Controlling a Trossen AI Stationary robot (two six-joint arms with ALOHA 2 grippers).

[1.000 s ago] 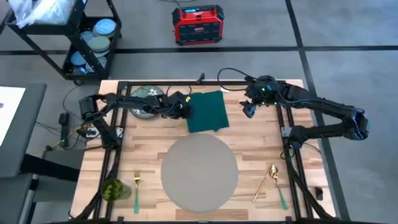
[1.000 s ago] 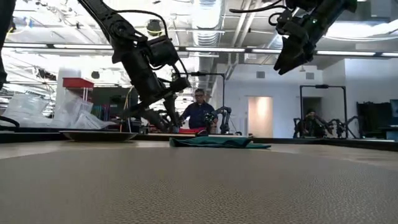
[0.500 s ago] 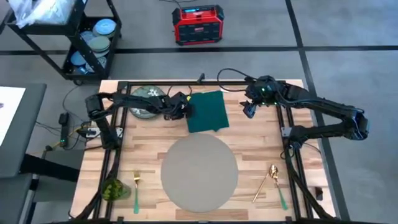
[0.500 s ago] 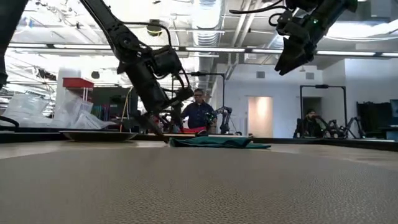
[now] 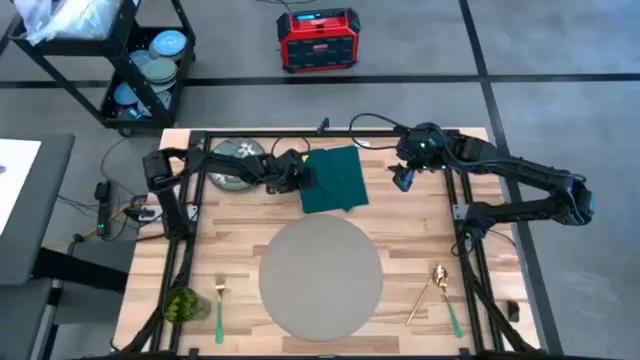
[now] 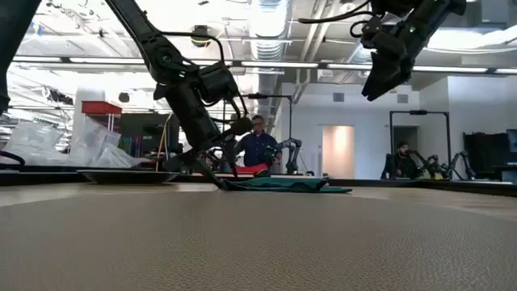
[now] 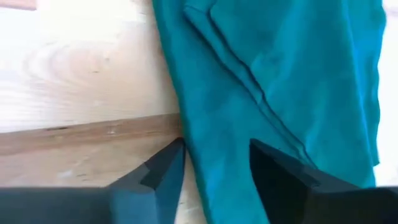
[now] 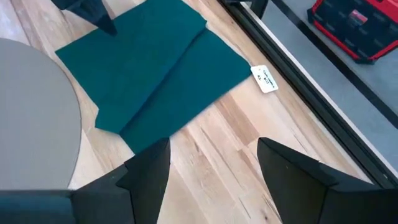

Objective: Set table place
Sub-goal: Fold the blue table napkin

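Grey placemat [image 5: 321,277] sits on the counter [image 5: 420,235], nearest the front edge. Just beyond it, the left pincer [image 7: 214,163] is down at the teal napkin's [image 5: 335,179] edge, fingers apart astride the cloth. Right pincer [image 8: 211,163] hovers open beside the napkin.

Light wood plank bench [image 5: 420,225] w/ black rails on edges. Grey round mat [image 5: 320,277] flat at front-centre. Teal napkin [image 5: 333,179] folded, flat, behind mat, near back edge. Green patterned plate [image 5: 232,164] at back-left, beside napkin, apart from it. Small white tag [image 8: 264,78] on wood just off napkin's corner, by back rail. Gold fork [image 5: 219,305] w/ green handle left of mat; small green leafy thing [image 5: 183,304] just left of fork, at front-left corner. Gold spoon [image 5: 426,294] right of mat, angled; 2nd green-handled utensil [image 5: 448,301] just beside it, type unclear.
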